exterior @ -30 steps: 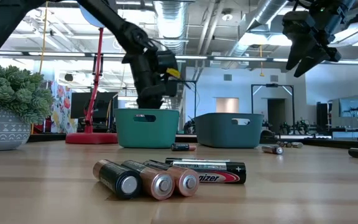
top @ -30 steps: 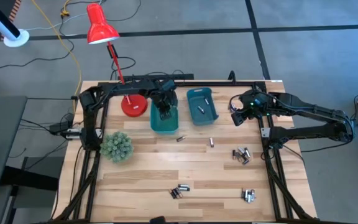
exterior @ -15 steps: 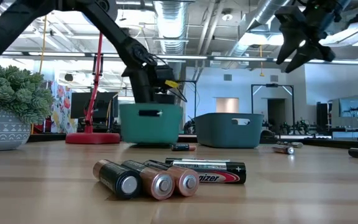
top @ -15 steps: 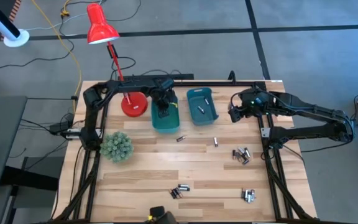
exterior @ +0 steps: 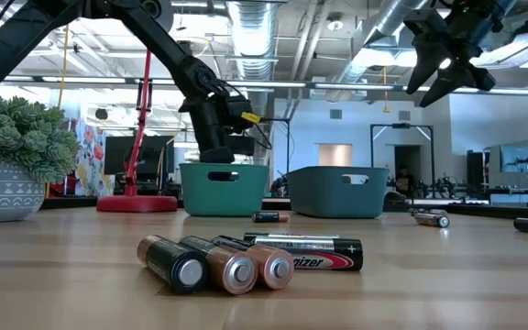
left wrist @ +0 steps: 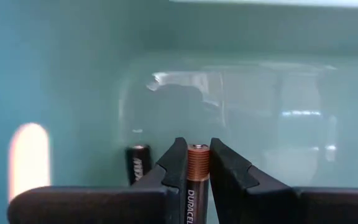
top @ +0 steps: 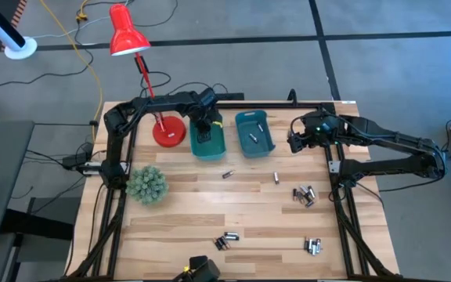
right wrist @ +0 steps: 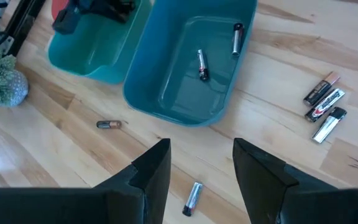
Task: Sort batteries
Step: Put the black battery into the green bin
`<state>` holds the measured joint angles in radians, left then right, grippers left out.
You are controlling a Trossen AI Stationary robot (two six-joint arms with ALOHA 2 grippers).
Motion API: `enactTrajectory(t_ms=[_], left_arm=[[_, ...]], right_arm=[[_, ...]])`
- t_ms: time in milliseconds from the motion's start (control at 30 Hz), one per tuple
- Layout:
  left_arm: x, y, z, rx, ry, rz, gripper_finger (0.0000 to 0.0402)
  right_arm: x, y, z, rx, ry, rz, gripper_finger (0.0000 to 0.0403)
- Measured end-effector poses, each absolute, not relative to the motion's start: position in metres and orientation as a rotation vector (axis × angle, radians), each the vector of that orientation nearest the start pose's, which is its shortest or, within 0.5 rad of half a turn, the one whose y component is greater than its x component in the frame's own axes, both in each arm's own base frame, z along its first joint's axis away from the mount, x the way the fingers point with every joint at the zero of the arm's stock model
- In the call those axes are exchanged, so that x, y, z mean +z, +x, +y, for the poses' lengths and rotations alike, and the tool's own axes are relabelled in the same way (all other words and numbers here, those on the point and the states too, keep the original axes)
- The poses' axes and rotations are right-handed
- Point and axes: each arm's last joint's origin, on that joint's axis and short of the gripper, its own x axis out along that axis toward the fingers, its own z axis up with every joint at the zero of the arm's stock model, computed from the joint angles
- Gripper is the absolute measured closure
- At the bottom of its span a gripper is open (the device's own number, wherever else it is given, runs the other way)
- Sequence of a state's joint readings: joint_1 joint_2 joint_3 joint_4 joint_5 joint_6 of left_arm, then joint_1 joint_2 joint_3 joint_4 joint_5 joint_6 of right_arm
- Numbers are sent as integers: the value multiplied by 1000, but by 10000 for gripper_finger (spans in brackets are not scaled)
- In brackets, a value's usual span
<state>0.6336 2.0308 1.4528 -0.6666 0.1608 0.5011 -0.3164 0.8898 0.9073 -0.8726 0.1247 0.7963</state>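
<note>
Upper centre of the high view: your left gripper sits down inside the lighter teal plastic bin.
Left fingers: clenched on a copper-topped black cylindrical battery, which stands upright between the pads.
Inside that bin: one more dark battery lies on the floor behind the held cell, seemingly alone, though the close view is hazy.
Right gripper: you have it hovering above the table's upper right, beside the darker blue-teal plastic bin; fingers spread apart, nothing between them.
Darker bin: two small cells lie on its floor.
Loose batteries on the wooden table: one small cell just below the bins, a silver one to its right, a cluster at centre right, and two groups along the lower edge.
Left of frame: a green spiky plant in a grey pot and a red desk lamp.
</note>
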Motion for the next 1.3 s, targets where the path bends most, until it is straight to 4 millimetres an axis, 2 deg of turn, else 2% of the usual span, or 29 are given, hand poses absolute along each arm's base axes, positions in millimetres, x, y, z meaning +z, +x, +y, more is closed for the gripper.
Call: enactTrajectory(t_ms=[267, 633, 867, 1067, 1167, 1300], left_arm=[[164, 331, 228, 109, -105, 1239, 324], [167, 331, 227, 155, -187, 1255, 271], [199, 339, 234, 205, -177, 1253, 273], [229, 344, 233, 283, -279, 1239, 274], [241, 348, 224, 315, -329, 1224, 274], [266, 354, 198, 326, -341, 1156, 274]], right_arm=[[300, 152, -54, -742, 805, 651, 214], [300, 151, -54, -730, 772, 666, 214], [299, 151, -53, -724, 753, 680, 214], [298, 150, -53, -720, 735, 701, 214], [296, 147, -52, -725, 726, 742, 214], [292, 143, -48, -734, 719, 812, 214]])
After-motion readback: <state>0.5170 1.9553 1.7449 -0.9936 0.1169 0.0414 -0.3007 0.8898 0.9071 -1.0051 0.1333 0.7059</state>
